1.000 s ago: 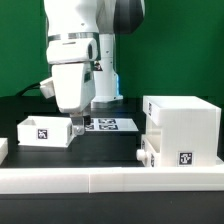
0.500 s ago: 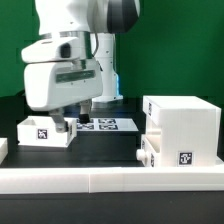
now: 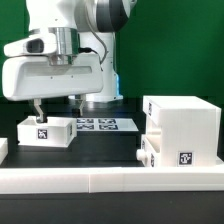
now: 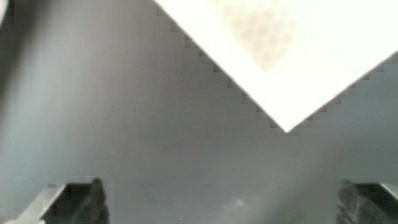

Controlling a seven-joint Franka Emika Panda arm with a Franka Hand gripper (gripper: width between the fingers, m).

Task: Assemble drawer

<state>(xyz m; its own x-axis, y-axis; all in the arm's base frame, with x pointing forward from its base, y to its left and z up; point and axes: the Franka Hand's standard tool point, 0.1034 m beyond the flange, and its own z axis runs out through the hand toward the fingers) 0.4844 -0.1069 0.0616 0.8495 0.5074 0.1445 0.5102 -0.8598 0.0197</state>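
fingers (image 3: 37,108) spread wide and empty hover over a loose tray (image 3: 45,131) on the bench (image 3: 100,146) at the exterior view's left, well apart from the cube housing (image 3: 183,128), suggesting assembly is only partly done, with that tray yet to be slotted in.

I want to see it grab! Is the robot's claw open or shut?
Open. In the wrist view the gripper shows its two fingertips far apart, with nothing held between them.
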